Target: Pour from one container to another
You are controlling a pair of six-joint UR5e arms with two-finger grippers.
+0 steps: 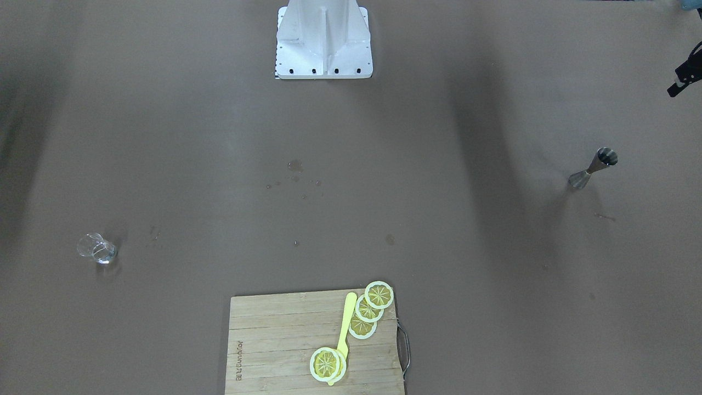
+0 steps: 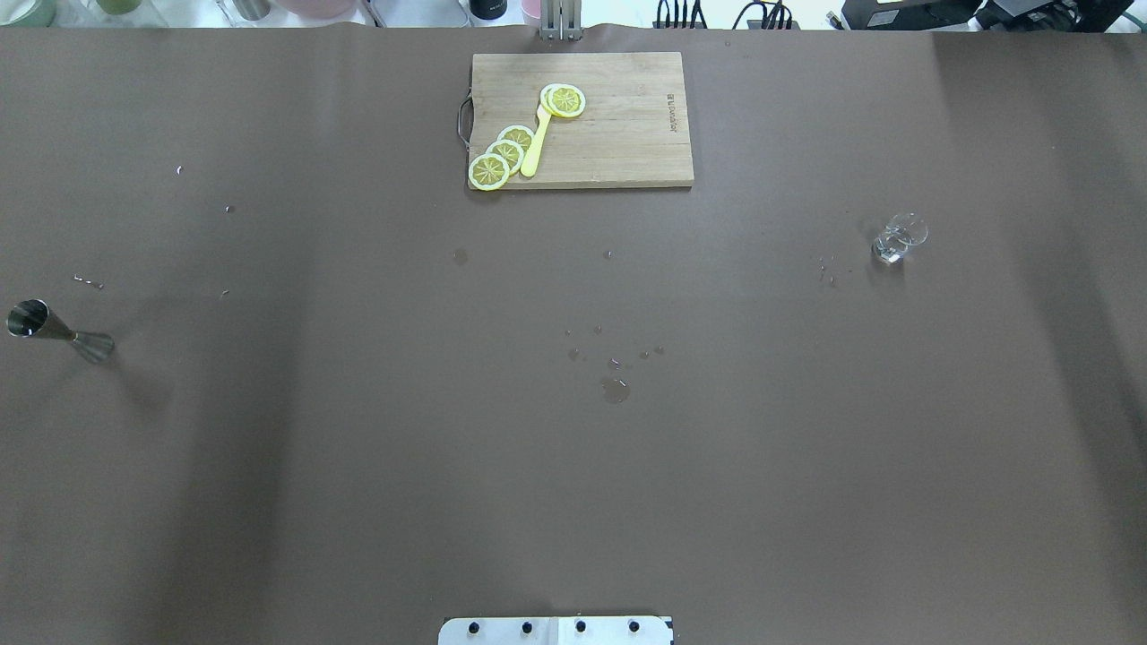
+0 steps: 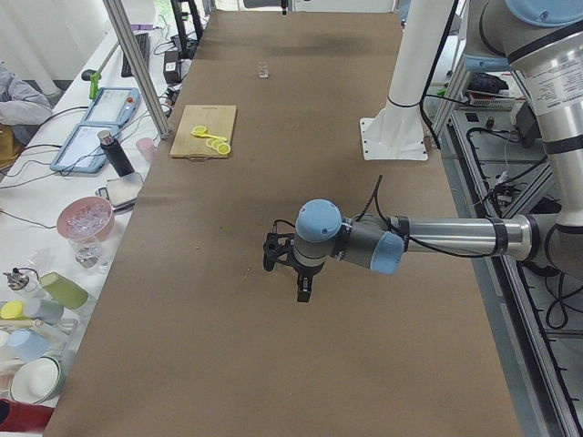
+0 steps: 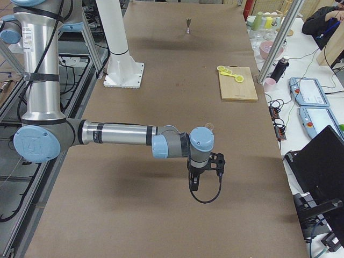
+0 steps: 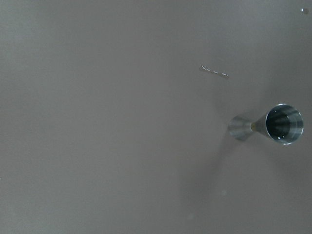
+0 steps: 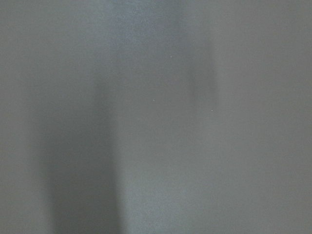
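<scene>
The small clear glass (image 1: 97, 249) stands upright on the brown table, on my right side (image 2: 899, 237). The steel hourglass jigger (image 1: 593, 169) stands upright near the table's left end (image 2: 54, 330), and the left wrist view looks down into its open cup (image 5: 284, 124). My left gripper (image 3: 303, 289) hangs above the table, fingers pointing down; it is open. My right gripper (image 4: 193, 185) hangs the same way near the glass (image 4: 208, 127), apart from it; it is open. The right wrist view shows only table.
A wooden cutting board (image 2: 627, 134) with lemon slices (image 2: 502, 154) and a yellow utensil (image 2: 535, 148) lies at the far middle. Small wet spots (image 2: 615, 388) mark the table's centre. The white robot base (image 1: 323, 44) stands on my side. Cups and bottles (image 3: 86, 218) crowd a side bench.
</scene>
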